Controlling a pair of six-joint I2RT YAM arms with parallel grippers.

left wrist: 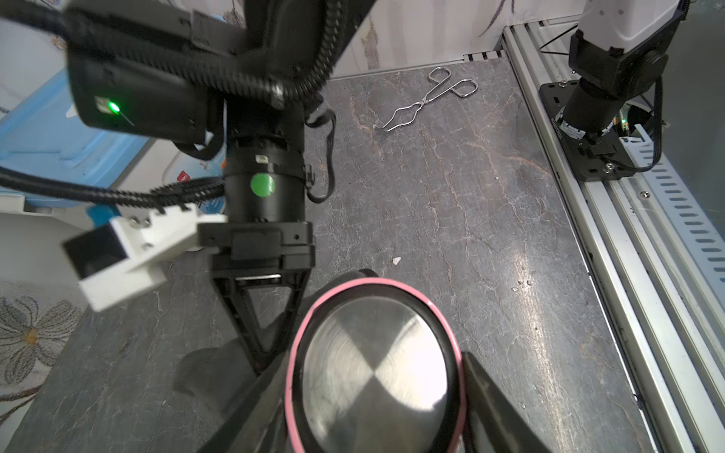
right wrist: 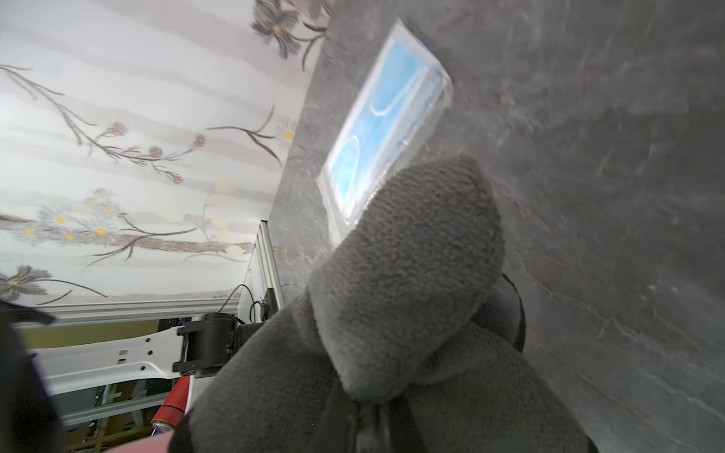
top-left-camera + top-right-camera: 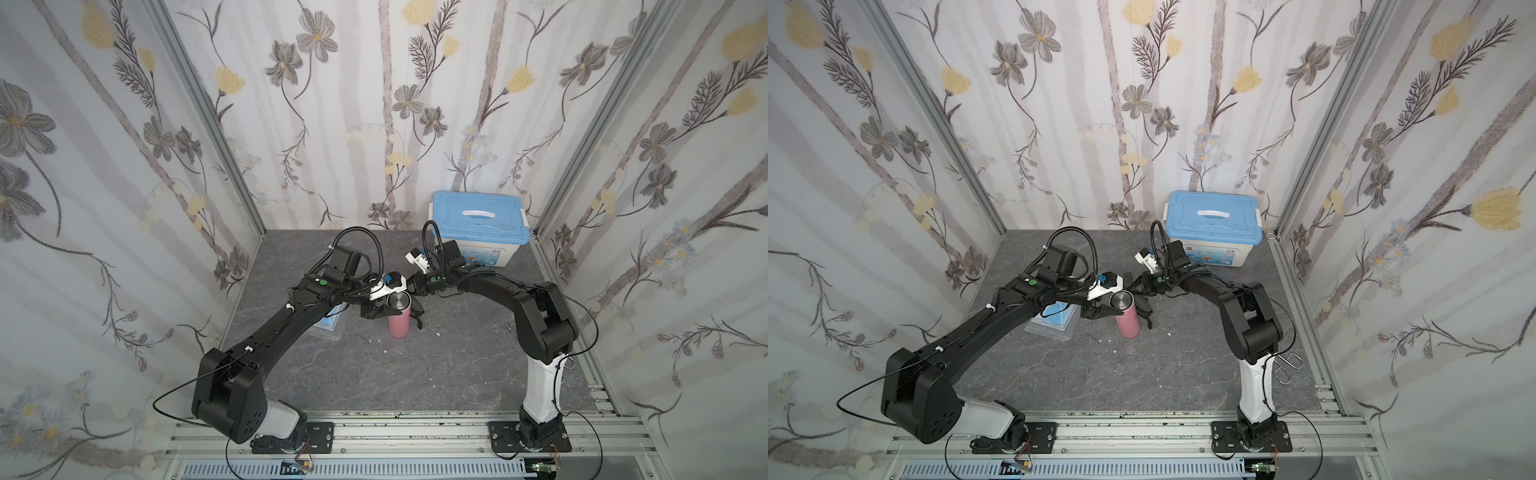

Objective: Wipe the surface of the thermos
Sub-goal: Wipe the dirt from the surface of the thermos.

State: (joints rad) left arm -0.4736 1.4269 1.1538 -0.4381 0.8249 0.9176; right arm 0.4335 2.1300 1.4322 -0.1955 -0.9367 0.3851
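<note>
**Gripping the pink thermos while a grey cloth meets its side**

Standing upright near the middle of the dark marbled table, the thermos shows its brushed-silver cap from above in both top views. The left gripper is clamped on the bottle just under the cap: in the left wrist view one black finger presses each side of the pink rim, with the cap between them.

The right gripper comes in from the opposite side and its jaws are closed on a grey cloth. In the right wrist view the fleecy cloth fills the foreground and hides the fingers almost wholly. In a top view the cloth hangs against the far side of the thermos; whether it truly touches cannot be told for certain.

A clear packet with a blue mask lies flat on the table beside the left arm. A blue-lidded white box sits at the back wall. Metal tongs lie near the right arm's base.
</note>
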